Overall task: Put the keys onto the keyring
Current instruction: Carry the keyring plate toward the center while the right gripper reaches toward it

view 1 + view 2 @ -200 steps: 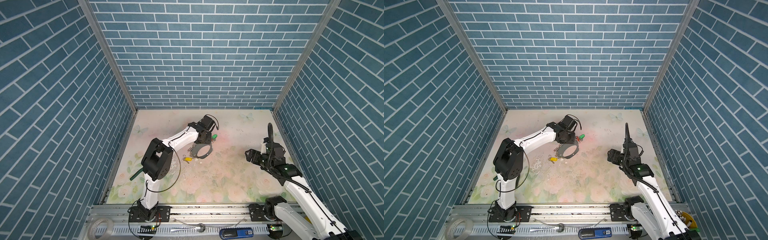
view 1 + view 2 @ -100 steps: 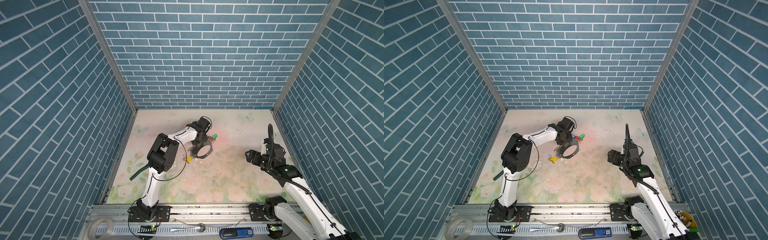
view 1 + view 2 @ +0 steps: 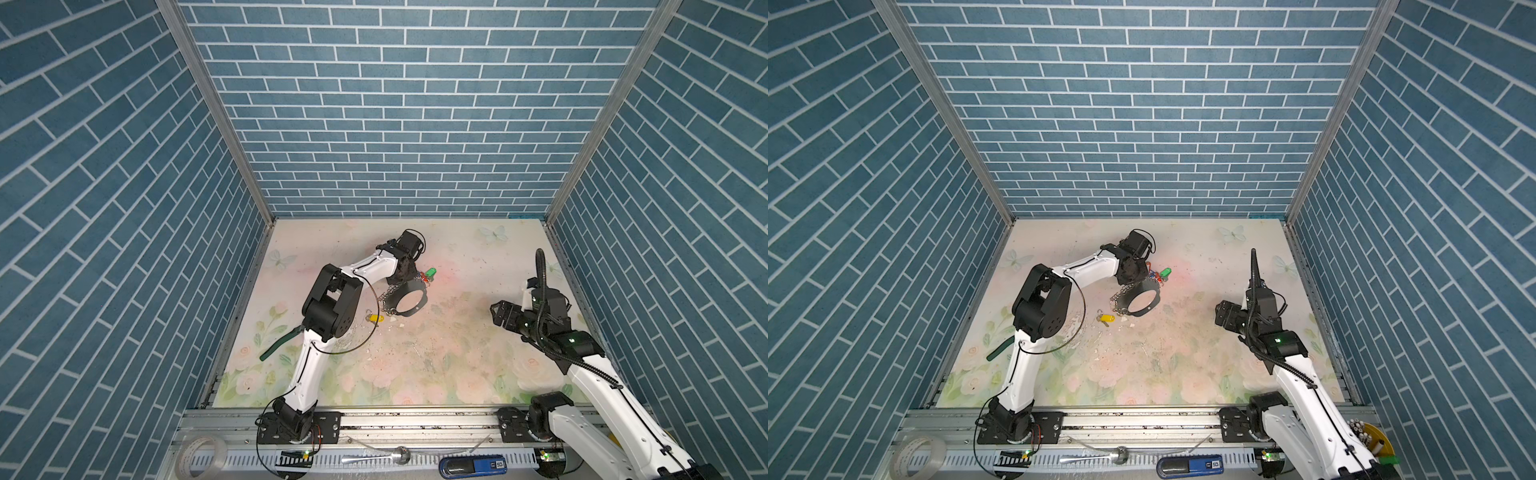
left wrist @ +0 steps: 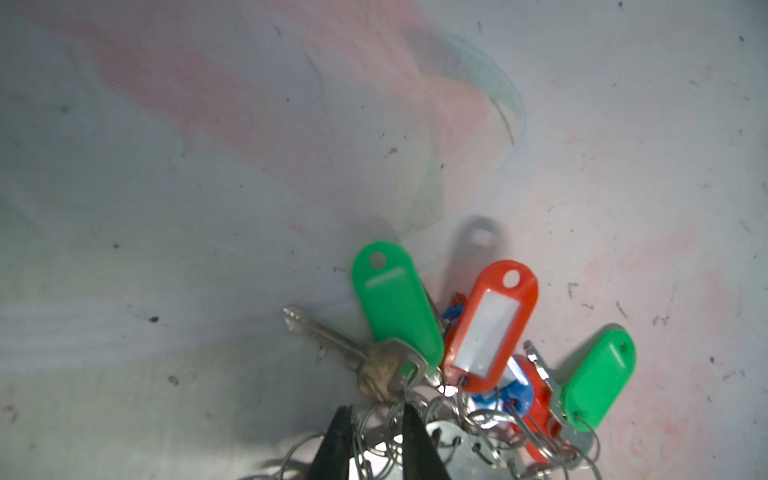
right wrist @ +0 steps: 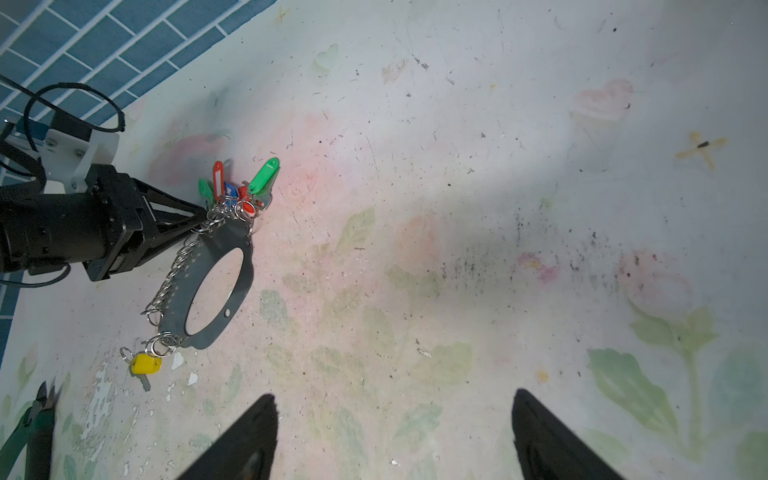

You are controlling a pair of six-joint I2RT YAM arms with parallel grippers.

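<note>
Though unclear from above, left end effector (image 4: 376, 415) nips keyring (image 5: 228, 237), right end effector (image 5: 395, 397) wide.

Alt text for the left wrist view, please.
The left gripper, its two black fingertips close together, has small silver rings of the keyring between them. Beyond lie keys with green, red and blue tags on the pale mat.

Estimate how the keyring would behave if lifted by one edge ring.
The keyring hoop looks flat and rigid, so it would likely hang tilted, not fold. Its chain of rings is loose and would probably swing. The tagged keys bunch at one side, likely weighting it there.
</note>
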